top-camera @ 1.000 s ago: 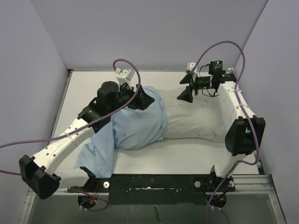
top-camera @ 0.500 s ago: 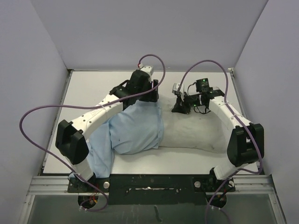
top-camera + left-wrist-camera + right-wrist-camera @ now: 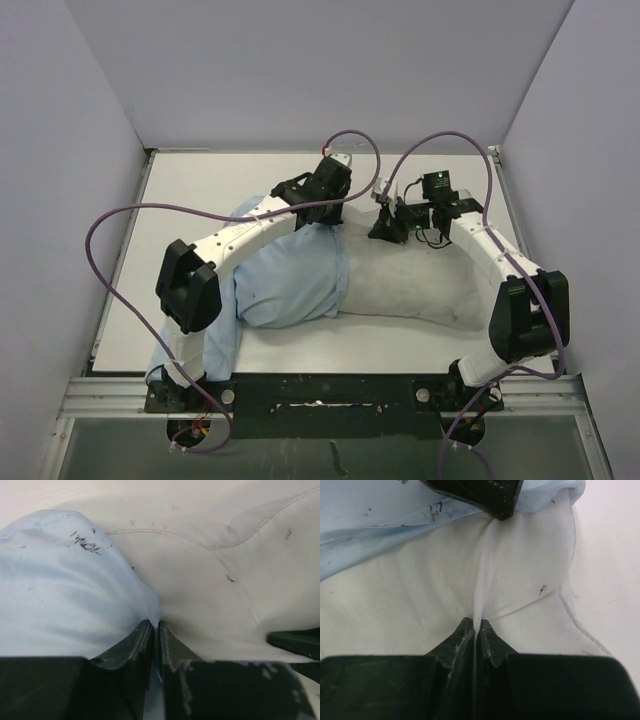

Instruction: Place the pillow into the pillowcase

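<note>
White tabletop [image 3: 200,190], lavender walls [image 3: 100,90] on three sides. Across the middle lies the pillow [image 3: 420,285], long axis left to right. Its left half sits inside the pillowcase [image 3: 290,275] and its right half is bare. The case mouth faces right, with the hem crossing the pillow about mid-length. Spare blue cloth trails toward the near left corner.

Checking the left gripper [image 3: 155,624]: it is reached over to the far edge of the mouth, jaws pressed nearly together with the blue hem drawn into the slit. I read that as pinched on the pillowcase, maybe with some pillow skin too; I can't separate them.

Then the right gripper [image 3: 476,622]: its jaws are together on a raised fold of the off-white cover, on the pillow's far edge. It sits just to the right of the left one, whose dark tip shows at the top of my right wrist view.

My call is roughly half sleeved. The uncovered pillow runs rightward from the hem grip, along the long axis. So the hem has to go right while the right arm, nearer the bare end, holds or feeds the pillow left. Nothing grips the near side of the mouth, so I expect it to lag and bunch.
</note>
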